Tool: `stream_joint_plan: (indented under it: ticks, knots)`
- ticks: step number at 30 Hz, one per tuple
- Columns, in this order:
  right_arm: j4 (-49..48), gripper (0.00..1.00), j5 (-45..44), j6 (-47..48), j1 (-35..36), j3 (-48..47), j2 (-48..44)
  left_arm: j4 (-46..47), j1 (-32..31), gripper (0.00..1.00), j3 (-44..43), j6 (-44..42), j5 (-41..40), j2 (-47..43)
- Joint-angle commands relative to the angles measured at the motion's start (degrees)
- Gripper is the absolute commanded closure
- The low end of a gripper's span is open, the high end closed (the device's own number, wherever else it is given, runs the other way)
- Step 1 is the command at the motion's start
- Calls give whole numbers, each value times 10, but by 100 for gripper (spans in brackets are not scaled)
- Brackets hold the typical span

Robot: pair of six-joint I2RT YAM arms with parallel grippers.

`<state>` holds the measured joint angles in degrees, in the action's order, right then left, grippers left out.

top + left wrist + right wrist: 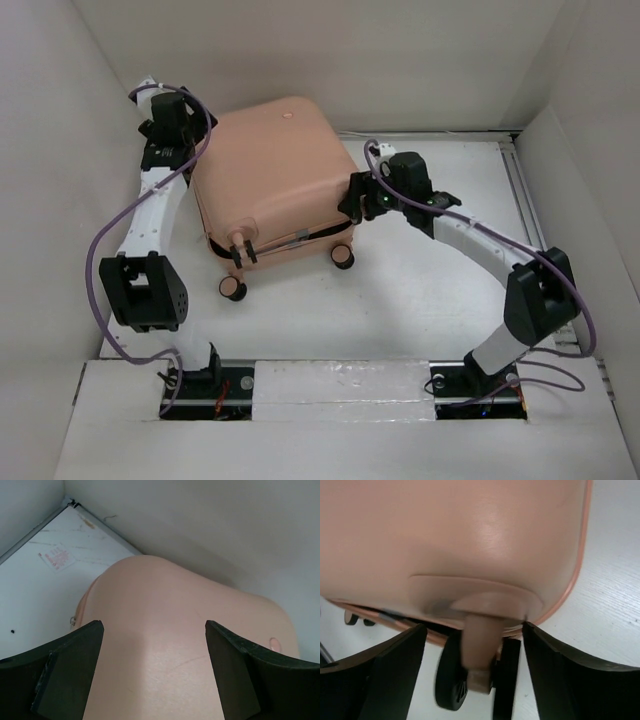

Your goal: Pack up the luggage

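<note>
The luggage (270,175), a peach-pink hard-shell suitcase, lies flat at the table's back left. Its lid is down, with a dark gap along the near edge. Its caster wheels (233,288) point toward the arms. My left gripper (198,150) is open at the suitcase's far left side; in the left wrist view its fingers (75,660) straddle the smooth shell (165,630), empty. My right gripper (352,200) is open at the near right corner. In the right wrist view a black caster wheel (451,680) on its peach stem sits between the open fingers (555,670), below the shell (470,530).
White enclosure walls stand close on the left and at the back. A metal rail (520,190) runs along the table's right side. A small red-printed sticker (57,560) lies on the table beyond the suitcase. White table surface (430,290) lies to the suitcase's right and front.
</note>
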<state>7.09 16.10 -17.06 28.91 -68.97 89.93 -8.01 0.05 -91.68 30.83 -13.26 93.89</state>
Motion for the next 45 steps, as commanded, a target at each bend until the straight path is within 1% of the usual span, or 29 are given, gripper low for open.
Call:
stream_joint_plan:
  ticks: [1,2,3,4,6,7,8,11,12,13,16,21,22,24,25,26,28,29,31,32,34,35,37,39,40,41,42,44,45]
  knots:
    - [-1,20,-11,11,-10,-35,28,3,24,21,-23,-11,35,2]
    - [5,28,-17,4,-15,-35,33,3,24,21,-23,-11,35,11]
    - [6,42,-26,-2,-23,-21,33,3,24,21,-28,-16,14,16]
    - [6,72,-35,-9,-28,-11,27,3,29,21,-28,-16,9,23]
    - [6,85,-73,-25,-49,19,-7,-8,36,21,-37,-16,9,35]
    - [6,91,-87,-32,-60,51,-23,-8,36,21,-45,-16,16,43]
    - [6,100,-100,-46,-71,69,-60,-8,42,21,-45,-16,17,43]
    - [0,100,-115,-66,-140,124,-122,-8,43,21,-45,-16,23,49]
    - [-8,100,-110,-72,-156,132,-157,-8,43,21,-45,-16,23,55]
    - [-22,100,-83,-72,-182,139,-170,-2,43,21,-45,-16,30,55]
    - [-22,100,-44,-72,-199,131,-178,-2,43,22,-45,-16,30,68]
    - [-7,100,-46,-67,-228,130,-186,-8,53,22,-83,-16,30,94]
    - [-7,93,-41,-67,-228,136,-193,-13,59,22,-93,-23,30,103]
    - [-7,73,-35,-72,-235,136,-198,-29,64,22,-112,-23,45,134]
    - [-7,60,-29,-72,-235,142,-198,-29,64,22,-118,-23,45,144]
    - [-17,56,-29,-80,-235,147,-198,-29,70,22,-118,-23,56,160]
    - [-31,55,-23,-96,-230,159,-198,-34,70,26,-153,-23,70,183]
    - [-31,64,-23,-96,-230,159,-181,-44,77,26,-172,-23,70,198]
    - [-38,76,-29,-106,-225,178,-174,-76,83,26,-235,-23,89,251]
    - [-46,89,-29,-106,-225,189,-174,-84,89,27,-255,-29,95,269]
    - [-72,97,-34,-125,-195,210,-179,-116,89,29,-298,-37,100,323]
    - [-84,98,-34,-125,-183,228,-179,-123,89,30,-334,-46,100,339]
    - [-102,99,-41,-141,-156,234,-165,-123,89,32,-353,-52,119,372]
    - [-140,99,-41,-152,-122,240,-148,-116,89,33,-353,-53,171,379]
    - [-157,100,-41,-162,-113,240,-126,-106,89,33,-340,-53,190,384]
    - [-184,100,-34,-168,-99,240,-114,-78,89,33,-326,-47,231,384]
    - [-195,100,-34,-174,-93,233,-102,-64,89,35,-298,-47,254,384]
    - [-222,100,-34,-188,-87,225,-78,-44,89,36,-277,-35,310,379]
    - [-233,100,-42,-188,-78,219,-78,-37,89,37,-267,-35,316,379]
